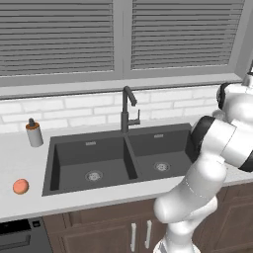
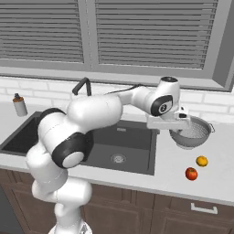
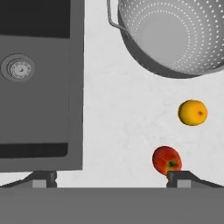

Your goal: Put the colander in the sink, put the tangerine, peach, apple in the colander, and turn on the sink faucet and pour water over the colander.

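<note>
The colander [image 2: 191,132] [image 3: 175,35], a perforated metal bowl, stands upright on the counter right of the sink [image 2: 130,157] [image 1: 74,170]. In front of it lie the yellow-orange tangerine [image 2: 201,161] [image 3: 192,112] and the red apple [image 2: 191,173] [image 3: 166,159]. The pinkish peach [image 1: 20,186] rests on the counter left of the sink. Behind the basins rises the black faucet [image 1: 127,109], its spout over the divider. My gripper [image 2: 170,129] [image 3: 113,180] hangs open above the counter strip between sink and colander, holding nothing. Both fingertips sit well away from the apple.
A grey soap dispenser [image 1: 34,133] [image 2: 19,105] stands at the back left of the sink. White tiles and a window with blinds close off the back. The counter's front edge runs just below the apple. My arm stretches across the right basin.
</note>
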Controlling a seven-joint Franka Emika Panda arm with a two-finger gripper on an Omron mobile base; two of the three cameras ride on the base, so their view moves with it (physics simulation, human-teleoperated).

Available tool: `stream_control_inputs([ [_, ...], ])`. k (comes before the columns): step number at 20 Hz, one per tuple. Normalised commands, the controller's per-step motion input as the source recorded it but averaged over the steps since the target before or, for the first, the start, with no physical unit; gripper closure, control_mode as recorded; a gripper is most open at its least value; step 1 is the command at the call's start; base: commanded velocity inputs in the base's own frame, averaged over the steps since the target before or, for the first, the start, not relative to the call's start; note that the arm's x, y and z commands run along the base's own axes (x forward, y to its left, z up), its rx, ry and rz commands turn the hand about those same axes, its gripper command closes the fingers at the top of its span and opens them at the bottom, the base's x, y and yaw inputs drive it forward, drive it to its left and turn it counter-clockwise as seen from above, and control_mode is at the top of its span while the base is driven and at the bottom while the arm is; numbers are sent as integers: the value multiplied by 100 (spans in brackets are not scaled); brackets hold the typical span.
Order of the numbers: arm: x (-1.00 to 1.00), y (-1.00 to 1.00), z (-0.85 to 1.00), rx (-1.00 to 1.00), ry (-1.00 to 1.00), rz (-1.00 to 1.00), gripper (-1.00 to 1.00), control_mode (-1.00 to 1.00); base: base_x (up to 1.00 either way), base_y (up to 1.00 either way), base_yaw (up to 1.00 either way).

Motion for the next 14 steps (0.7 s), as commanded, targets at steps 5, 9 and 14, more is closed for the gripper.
stream_control_inputs([
  [5,40,-17,-34,-1,0,0,-100,-100,0,0,0],
  [9,28,-1,-19,0,0,3,-100,-100,0,0,0],
  [14,18,-6,-13,0,1,6,-100,-100,0,0,0],
])
